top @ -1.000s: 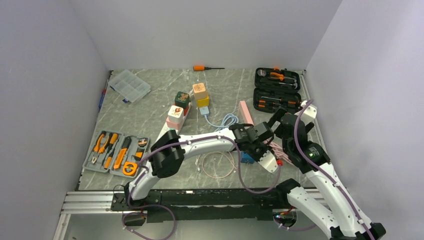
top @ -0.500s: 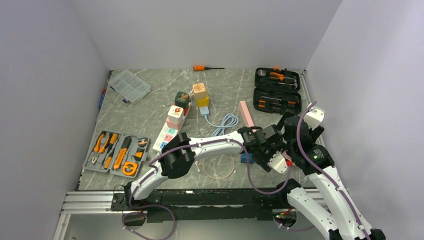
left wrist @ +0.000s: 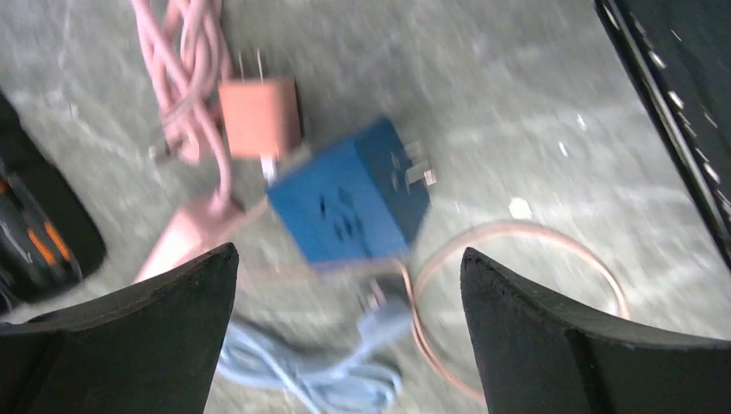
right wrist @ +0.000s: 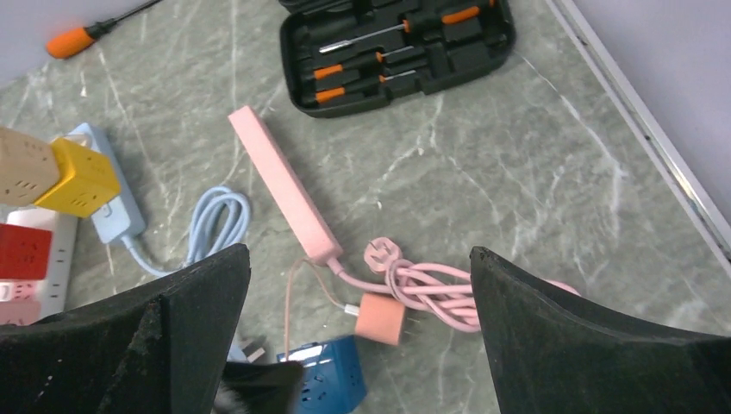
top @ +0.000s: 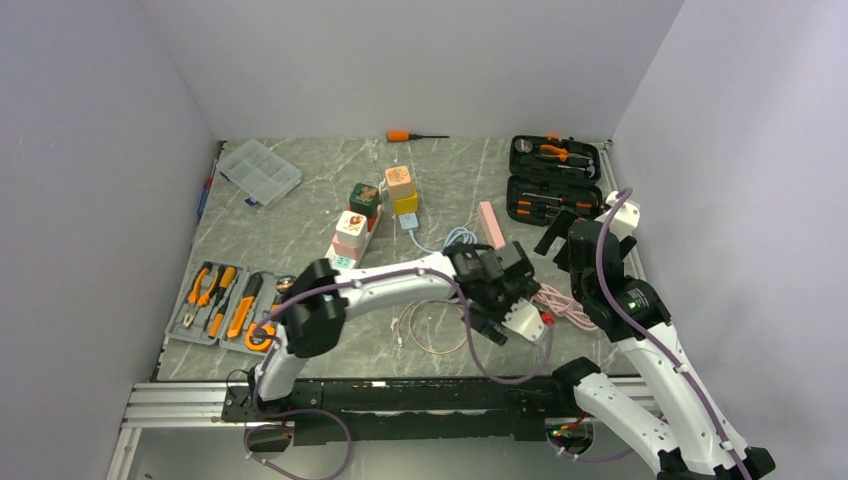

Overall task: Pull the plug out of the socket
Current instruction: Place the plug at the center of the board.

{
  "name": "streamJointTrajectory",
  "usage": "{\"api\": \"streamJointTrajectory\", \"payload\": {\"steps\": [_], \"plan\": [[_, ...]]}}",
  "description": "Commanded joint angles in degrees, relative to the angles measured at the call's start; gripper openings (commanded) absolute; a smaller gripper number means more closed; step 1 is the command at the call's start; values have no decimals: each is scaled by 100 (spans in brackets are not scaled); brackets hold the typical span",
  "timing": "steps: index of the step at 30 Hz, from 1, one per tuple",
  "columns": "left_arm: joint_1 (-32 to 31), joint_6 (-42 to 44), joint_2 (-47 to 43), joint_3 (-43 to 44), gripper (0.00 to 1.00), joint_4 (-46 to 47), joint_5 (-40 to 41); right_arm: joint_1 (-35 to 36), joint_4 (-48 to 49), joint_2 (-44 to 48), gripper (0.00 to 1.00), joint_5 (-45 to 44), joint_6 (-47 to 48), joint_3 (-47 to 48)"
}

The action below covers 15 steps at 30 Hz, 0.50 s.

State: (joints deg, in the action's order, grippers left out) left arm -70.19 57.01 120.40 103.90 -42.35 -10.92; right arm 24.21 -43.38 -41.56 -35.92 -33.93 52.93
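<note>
The blue cube socket (left wrist: pixel 349 203) lies on the table, and the orange plug (left wrist: pixel 259 116) lies beside it with its prongs bare, apart from the socket. My left gripper (left wrist: pixel 346 259) hangs open just above the socket with nothing between its fingers. In the right wrist view the plug (right wrist: pixel 385 317) and the socket (right wrist: pixel 332 375) lie below my right gripper (right wrist: pixel 358 254), which is open, empty and well above the table. In the top view the left wrist (top: pixel 490 280) hides the socket.
A pink power strip (right wrist: pixel 284 185) and its bundled pink cord (right wrist: pixel 440 289) lie right beside the plug. A thin copper-coloured wire loop (top: pixel 432 330), a light blue cable (right wrist: pixel 220 220) and a black tool case (right wrist: pixel 396 52) lie around them. A white strip with cube adapters (top: pixel 345 250) lies further left.
My left gripper has opened wide, let go of the orange plug and swung back to the left. My right arm has barely moved, its gripper still open.
</note>
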Motion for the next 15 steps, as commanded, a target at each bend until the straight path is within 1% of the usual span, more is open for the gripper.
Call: {"api": "streamJointTrajectory", "payload": {"steps": [1,3,5,7,8,10,12,15], "plan": [[483,-380,-1354,95,99,-1528,-538,23,586,-211,100,615,378,274],[810,-506,-1821,176,99,-2025,-928,31,701,-372,100,976,527,334],[1173,-359,-2242,324,99,-2565,-1255,45,877,-518,100,1214,636,261],[1640,-237,-2698,398,99,-2957,-1604,97,1059,-654,100,1410,694,219],[2008,-199,-2887,357,99,-3095,-1744,132,1128,-792,100,1490,717,216],[2585,-90,-3277,106,99,-3232,-1868,222,1238,-1058,100,1627,756,263],[3131,43,-3600,-217,99,-3190,-1721,319,1404,-1333,100,1778,839,327],[4119,-305,-3774,-420,99,-2756,-1761,439,1662,-1827,100,1966,987,483]]}}
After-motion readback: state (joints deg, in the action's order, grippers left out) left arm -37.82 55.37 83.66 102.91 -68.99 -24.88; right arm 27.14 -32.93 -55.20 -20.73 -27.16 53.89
